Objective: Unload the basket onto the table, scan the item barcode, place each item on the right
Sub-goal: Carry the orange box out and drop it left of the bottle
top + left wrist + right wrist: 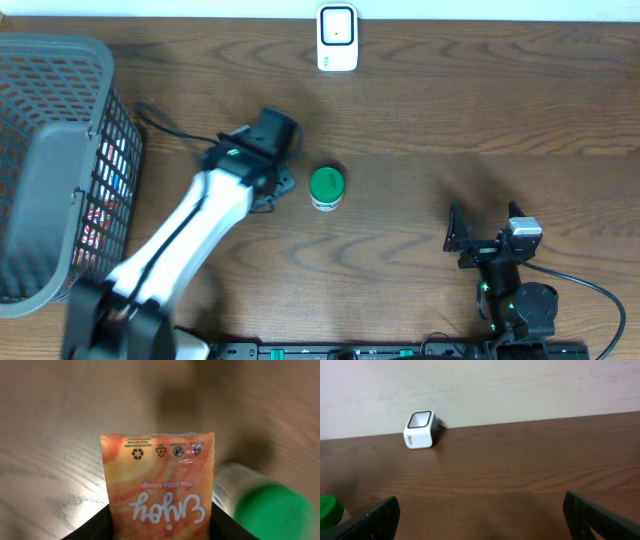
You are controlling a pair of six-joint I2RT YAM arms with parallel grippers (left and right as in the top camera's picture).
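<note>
Left gripper, centre-left, grips orange foil pouch just beside green-lidded jar. White box scanner at top edge. Right gripper, lower right, fingers spread, well apart from jar.

basket: grey mesh, goods inside, table's left | green-lidded jar: mid-table | table: dark wood

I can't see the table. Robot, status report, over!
Left gripper shut on orange packet. Right gripper open, empty. Scanner at far edge. Green-lid jar beside packet.
</note>
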